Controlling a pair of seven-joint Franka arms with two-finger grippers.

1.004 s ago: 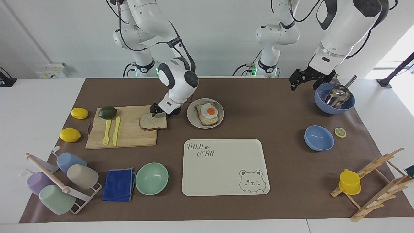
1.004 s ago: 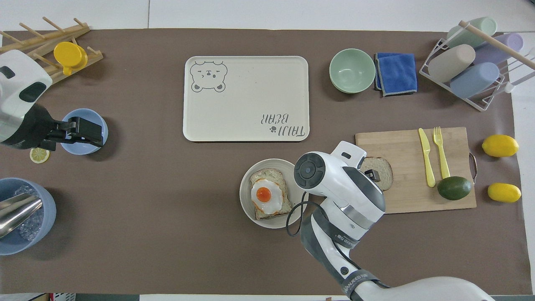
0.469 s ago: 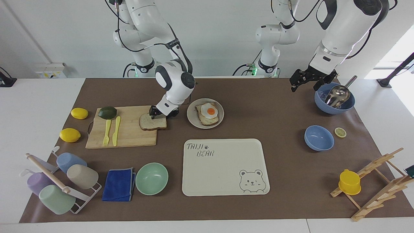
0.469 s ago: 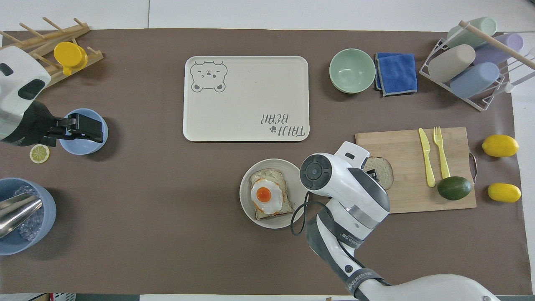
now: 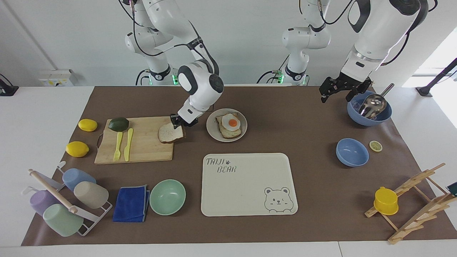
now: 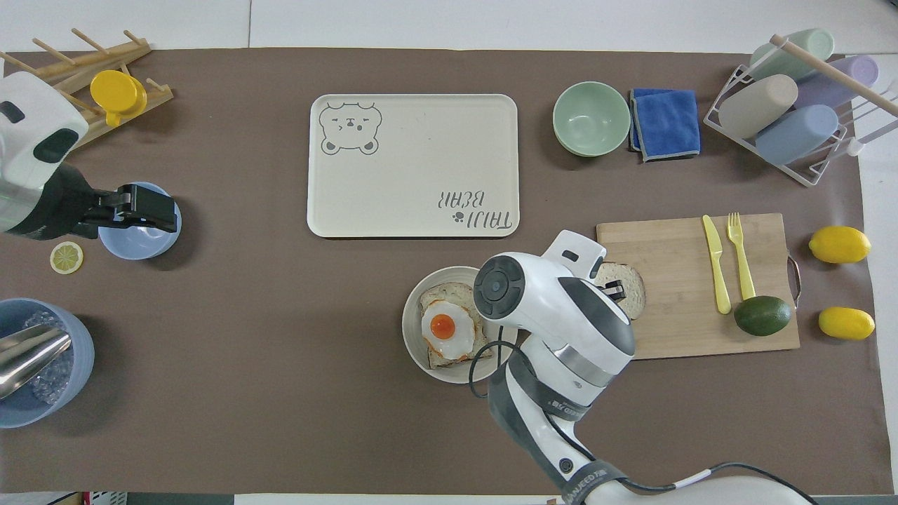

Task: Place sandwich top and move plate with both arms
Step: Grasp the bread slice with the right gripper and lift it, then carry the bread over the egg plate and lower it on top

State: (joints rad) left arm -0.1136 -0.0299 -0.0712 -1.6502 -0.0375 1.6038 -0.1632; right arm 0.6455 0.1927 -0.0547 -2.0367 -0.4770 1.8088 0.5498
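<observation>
Pale sandwich top [image 5: 171, 133] pinched by right end effector [image 5: 177, 124], left end effector [image 5: 339, 87] open

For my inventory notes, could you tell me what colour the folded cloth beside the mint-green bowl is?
The folded cloth is blue, clearest in the overhead view.

A plain white wall [image 5: 246, 32] stood past the white table [image 5: 32, 117]; a brown mat [image 5: 307, 185] covered it; daylight glared from a window [image 5: 441, 53].

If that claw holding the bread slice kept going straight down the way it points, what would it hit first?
Probably the wooden cutting board: the right gripper points down, pinching the bread slice at that board's edge beside the plate.
</observation>
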